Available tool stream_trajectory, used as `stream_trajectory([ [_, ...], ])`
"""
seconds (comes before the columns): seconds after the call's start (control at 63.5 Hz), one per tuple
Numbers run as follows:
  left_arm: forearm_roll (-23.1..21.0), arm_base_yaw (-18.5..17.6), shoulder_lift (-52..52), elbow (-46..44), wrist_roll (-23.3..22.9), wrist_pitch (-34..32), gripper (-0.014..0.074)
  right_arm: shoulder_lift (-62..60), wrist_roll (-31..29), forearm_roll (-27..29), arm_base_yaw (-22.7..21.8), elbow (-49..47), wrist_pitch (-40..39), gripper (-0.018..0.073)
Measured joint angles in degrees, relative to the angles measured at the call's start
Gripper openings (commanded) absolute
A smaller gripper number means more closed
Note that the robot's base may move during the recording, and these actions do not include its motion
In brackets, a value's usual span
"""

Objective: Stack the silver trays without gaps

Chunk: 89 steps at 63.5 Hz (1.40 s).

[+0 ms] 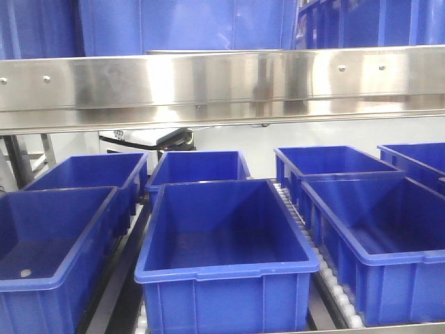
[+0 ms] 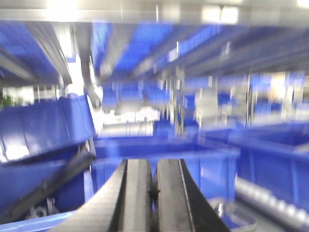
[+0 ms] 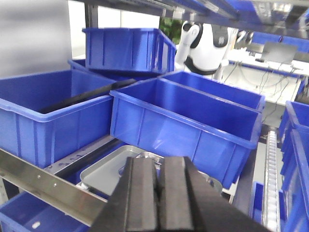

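Silver trays (image 3: 108, 170) lie on the lower rack in the right wrist view, in front of a blue bin; a second tray rim (image 3: 213, 183) shows to the right behind the fingers. My right gripper (image 3: 159, 162) hovers above them, shut with nothing between its pads. The left wrist view is motion-blurred. My left gripper (image 2: 154, 166) is shut and empty there, pointing at blue bins, and a silver tray corner (image 2: 237, 218) shows at the lower right. No tray and no gripper appear in the front view.
Blue bins (image 1: 226, 240) fill the rack in rows under a steel shelf beam (image 1: 222, 87). White rollers (image 1: 327, 278) run between bins. A steel rail (image 3: 43, 181) crosses in front of the trays. A white robot (image 3: 205, 46) stands behind the rack.
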Motion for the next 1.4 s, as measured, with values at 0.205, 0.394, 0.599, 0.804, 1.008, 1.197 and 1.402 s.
stream_trajectory([
  [0.205,-0.4,0.0,-8.5,4.6,0.0,10.0,-0.0003,-23.1,-0.1,0.6,0.0,31.4,-14.3,-0.0060],
  [0.394,-1.2,0.0,-11.6,9.1,0.0,14.9,-0.0003,-40.2,-0.2,0.6,0.0,50.2,-23.9,-0.0060],
  [0.599,-2.1,0.0,-11.9,9.5,0.0,15.1,-0.0003,-48.1,-0.4,0.6,0.0,53.6,-25.3,-0.0060],
  [0.804,-2.1,0.0,-11.9,9.5,0.0,15.1,-0.0003,-49.8,-0.1,2.3,0.0,53.6,-25.4,-0.0060],
  [1.008,-2.1,0.0,-12.0,9.5,0.0,15.1,-0.0003,-49.8,-0.1,2.6,0.0,53.7,-25.3,-0.0060],
  [1.197,-2.1,0.0,-12.0,9.5,0.0,15.1,-0.0003,-49.8,0.0,1.3,0.0,53.7,-25.3,-0.0060],
  [1.402,-2.2,0.0,-12.0,9.6,0.0,15.1,-0.0003,-49.8,0.3,-3.3,-6.6,54.4,-25.2,-0.0069],
])
